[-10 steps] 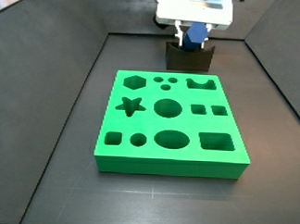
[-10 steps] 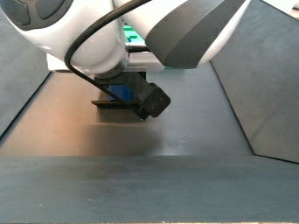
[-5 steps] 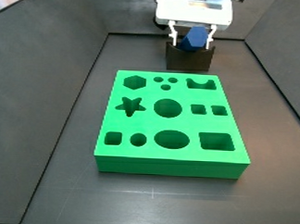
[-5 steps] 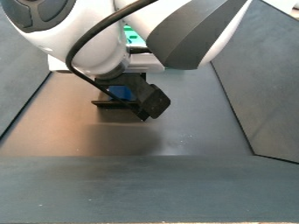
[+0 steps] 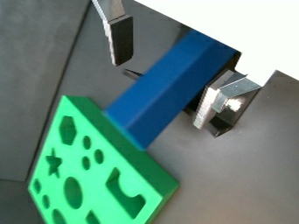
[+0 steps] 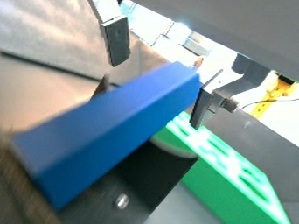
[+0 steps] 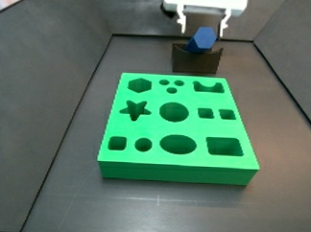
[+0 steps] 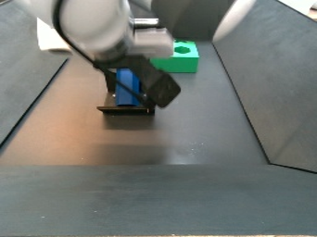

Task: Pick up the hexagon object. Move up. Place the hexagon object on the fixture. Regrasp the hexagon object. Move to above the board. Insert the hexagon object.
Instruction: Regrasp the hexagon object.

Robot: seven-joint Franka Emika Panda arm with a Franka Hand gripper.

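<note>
The blue hexagon object [image 7: 202, 39] stands tilted in the notch of the dark fixture [image 7: 196, 60], behind the green board [image 7: 177, 126]. My gripper [image 7: 204, 21] is open just above it, one finger on each side of the bar's upper end. In both wrist views the bar [image 5: 163, 92] [image 6: 105, 131] runs between the silver fingers [image 5: 118, 39] [image 6: 114, 39]. There is a clear gap on one side, and the other finger [image 5: 216, 103] is close beside the bar. In a side view the bar [image 8: 128, 85] leans on the fixture [image 8: 126, 109].
The board fills the middle of the dark floor, its shaped holes facing up, and also shows in a side view [image 8: 183, 57]. Dark walls [image 7: 70, 48] slope up on both sides. The arm's bulk hangs over the fixture in a side view [image 8: 111, 23].
The gripper has opened, let go of the hexagon object and risen a little. The bar stays leaning in the fixture.
</note>
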